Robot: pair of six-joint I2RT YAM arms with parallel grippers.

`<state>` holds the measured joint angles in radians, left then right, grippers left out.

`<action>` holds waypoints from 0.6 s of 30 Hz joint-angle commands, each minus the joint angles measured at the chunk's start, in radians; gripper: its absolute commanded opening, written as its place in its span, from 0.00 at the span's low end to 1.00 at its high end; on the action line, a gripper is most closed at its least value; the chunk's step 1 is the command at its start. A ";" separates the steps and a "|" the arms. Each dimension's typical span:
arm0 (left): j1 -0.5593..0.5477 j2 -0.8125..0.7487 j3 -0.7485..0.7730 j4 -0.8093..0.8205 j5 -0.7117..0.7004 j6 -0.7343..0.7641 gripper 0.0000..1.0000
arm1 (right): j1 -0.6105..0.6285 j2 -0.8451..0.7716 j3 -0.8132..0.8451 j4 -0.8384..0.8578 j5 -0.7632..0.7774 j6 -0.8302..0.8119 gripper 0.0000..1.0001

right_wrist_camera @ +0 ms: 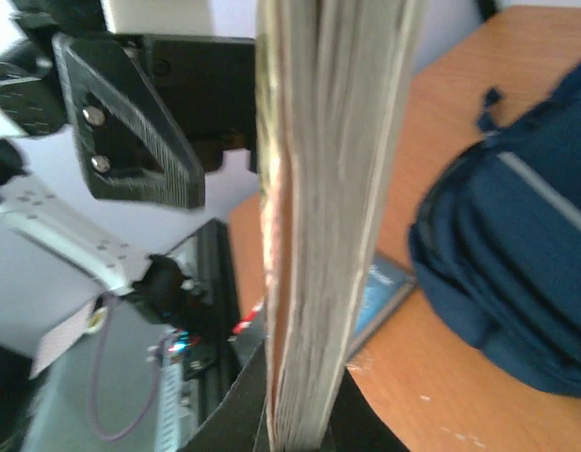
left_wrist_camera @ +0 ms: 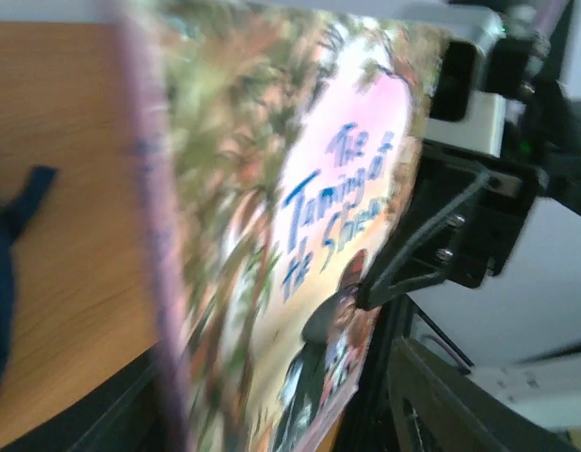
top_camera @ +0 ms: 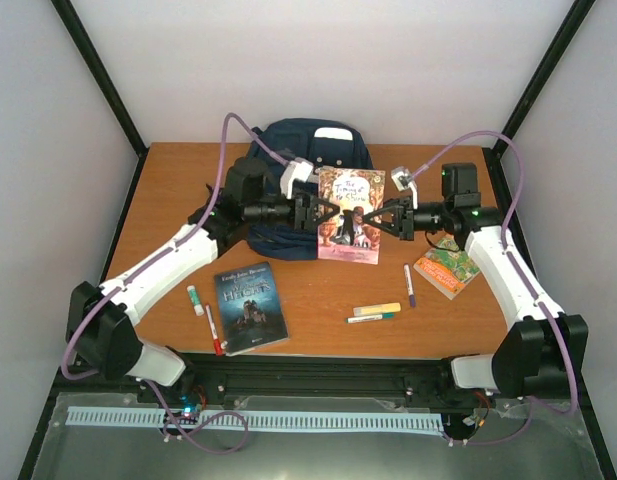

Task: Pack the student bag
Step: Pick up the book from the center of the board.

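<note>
Two arms meet at a paperback held above the centre of the table (top_camera: 168, 200).
The right gripper (top_camera: 381, 217) is clamped on the right edge of the paperback (top_camera: 350, 215), whose page edge rises from between its fingers in the right wrist view. The left gripper (top_camera: 325, 212) sits at the book's left edge with its jaws parted, one finger (right_wrist_camera: 130, 122) clear of the cover. The student bag (top_camera: 313, 140) lies at the upper centre of the top view, behind the paperback and partly hidden by the left arm.

White walls (top_camera: 318, 60) (black corner posts (top_camera: 98, 70)) enclose an evenly lit wooden table (top_camera: 168, 200).
</note>
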<state>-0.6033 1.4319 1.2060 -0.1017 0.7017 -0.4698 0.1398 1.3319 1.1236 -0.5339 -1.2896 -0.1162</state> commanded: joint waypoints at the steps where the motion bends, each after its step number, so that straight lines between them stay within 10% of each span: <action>1: 0.075 0.020 0.087 -0.175 -0.264 0.003 0.63 | -0.038 -0.042 -0.039 0.037 0.196 -0.072 0.03; 7: 0.294 0.097 0.060 -0.246 -0.362 -0.149 0.80 | -0.047 -0.188 -0.185 0.154 0.421 -0.077 0.03; 18: 0.461 0.331 0.037 -0.218 -0.567 -0.287 0.80 | -0.055 -0.209 -0.194 0.152 0.453 -0.053 0.03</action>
<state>-0.1513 1.7153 1.2175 -0.3256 0.2192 -0.6968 0.0902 1.1519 0.9298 -0.4240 -0.8528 -0.1680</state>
